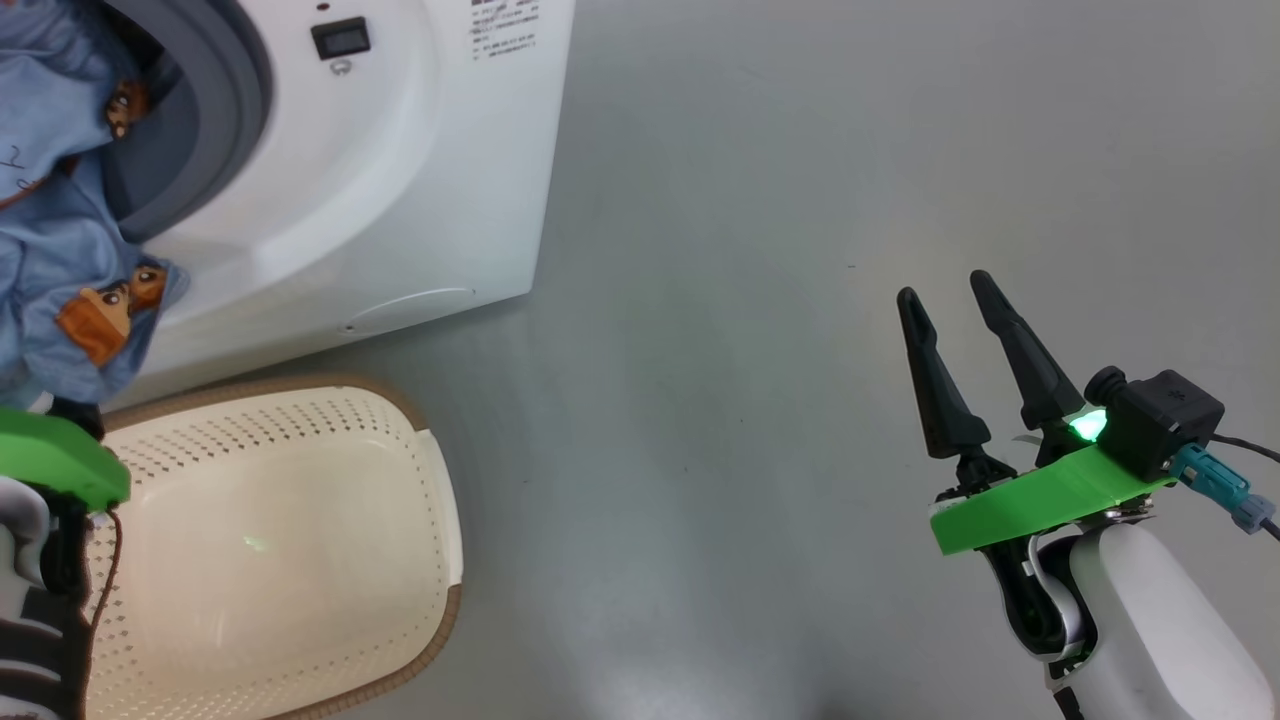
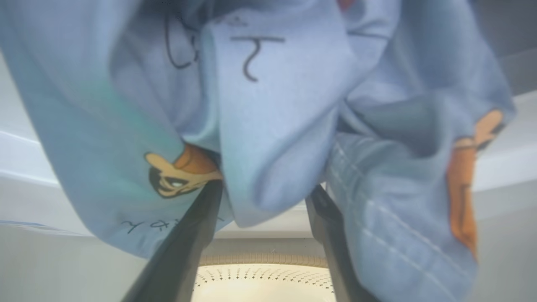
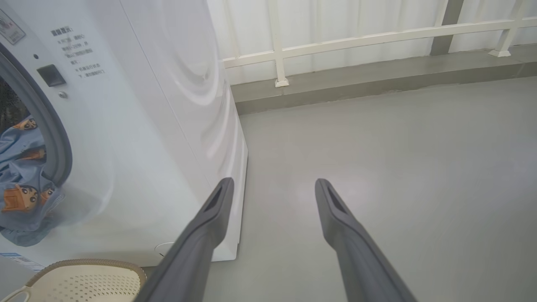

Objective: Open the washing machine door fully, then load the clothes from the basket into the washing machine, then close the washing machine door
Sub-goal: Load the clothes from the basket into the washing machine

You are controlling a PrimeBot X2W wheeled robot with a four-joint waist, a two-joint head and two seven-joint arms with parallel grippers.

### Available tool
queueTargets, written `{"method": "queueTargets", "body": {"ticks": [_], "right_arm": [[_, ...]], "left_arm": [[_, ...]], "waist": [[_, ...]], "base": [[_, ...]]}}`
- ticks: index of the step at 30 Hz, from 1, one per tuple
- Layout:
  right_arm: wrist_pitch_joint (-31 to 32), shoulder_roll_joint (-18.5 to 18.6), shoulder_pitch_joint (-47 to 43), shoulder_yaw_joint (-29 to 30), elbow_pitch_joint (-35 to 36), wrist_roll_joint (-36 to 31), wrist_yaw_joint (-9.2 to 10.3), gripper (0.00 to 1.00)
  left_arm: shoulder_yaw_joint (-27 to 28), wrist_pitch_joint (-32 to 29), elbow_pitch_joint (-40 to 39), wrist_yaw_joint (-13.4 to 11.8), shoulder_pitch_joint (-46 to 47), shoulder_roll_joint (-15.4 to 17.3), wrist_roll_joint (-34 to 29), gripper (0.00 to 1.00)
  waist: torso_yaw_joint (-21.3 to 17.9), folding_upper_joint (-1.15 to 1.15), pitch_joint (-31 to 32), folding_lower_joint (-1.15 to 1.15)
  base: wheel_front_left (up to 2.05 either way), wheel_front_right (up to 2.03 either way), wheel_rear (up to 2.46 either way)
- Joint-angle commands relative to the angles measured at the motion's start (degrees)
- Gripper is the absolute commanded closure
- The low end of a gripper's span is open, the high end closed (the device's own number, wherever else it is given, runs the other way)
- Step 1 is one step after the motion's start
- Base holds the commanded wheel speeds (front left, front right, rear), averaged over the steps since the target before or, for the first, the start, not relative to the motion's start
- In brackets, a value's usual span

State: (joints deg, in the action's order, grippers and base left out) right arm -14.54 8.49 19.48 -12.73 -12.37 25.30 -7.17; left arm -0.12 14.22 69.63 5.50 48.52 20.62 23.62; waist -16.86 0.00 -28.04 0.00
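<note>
Light blue clothes [image 1: 60,250] spill from the round opening of the white washing machine [image 1: 400,180] and hang over its front. The left claw [image 2: 265,186] is spread wide beneath them, cloth draping over its tips. Below sits the cream basket [image 1: 270,540]. The right claw [image 1: 943,287] hangs released over grey floor [image 1: 750,300].

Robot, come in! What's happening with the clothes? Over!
Left gripper open under hanging clothes. Right gripper open, idle over floor. Clothes half in washing machine, draped over its rim. Basket empty.
</note>
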Motion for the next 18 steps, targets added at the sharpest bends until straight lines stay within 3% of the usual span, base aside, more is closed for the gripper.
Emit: {"method": "queueTargets", "body": {"ticks": [1, 3, 4, 18], "right_arm": [[-0.5, 0.0, 0.5, -0.7, 1.2, -0.3, -0.32, 0.00], [-0.5, 0.0, 0.5, -0.8, 1.0, -0.3, -0.32, 0.00], [-0.5, -0.1, 0.5, -0.8, 1.0, -0.4, -0.32, 0.00], [-0.5, 0.0, -0.2, -1.7, -0.6, 0.6, -0.32, 0.00]], "left_arm": [[1.1, 0.7, -2.2, -0.2, 0.9, 2.9, -0.2, 0.00], [1.5, 0.7, -3.8, -0.2, 0.4, 2.7, -0.4, 0.57], [1.7, 0.7, -4.5, -0.1, 0.0, 2.5, -0.4, 1.00], [-0.2, 0.8, -9.4, 1.9, -4.4, 0.1, -0.5, 1.00]], "waist": [[0.3, 0.00, 0.2, 0.00], [0.6, 0.00, 0.6, 0.00], [0.7, 0.00, 0.9, 0.00], [2.8, 0.00, 6.1, 0.00]], "base": [[0.00, 0.00, 0.00], [0.00, 0.00, 0.00], [0.00, 0.00, 0.00], [0.00, 0.00, 0.00]]}}
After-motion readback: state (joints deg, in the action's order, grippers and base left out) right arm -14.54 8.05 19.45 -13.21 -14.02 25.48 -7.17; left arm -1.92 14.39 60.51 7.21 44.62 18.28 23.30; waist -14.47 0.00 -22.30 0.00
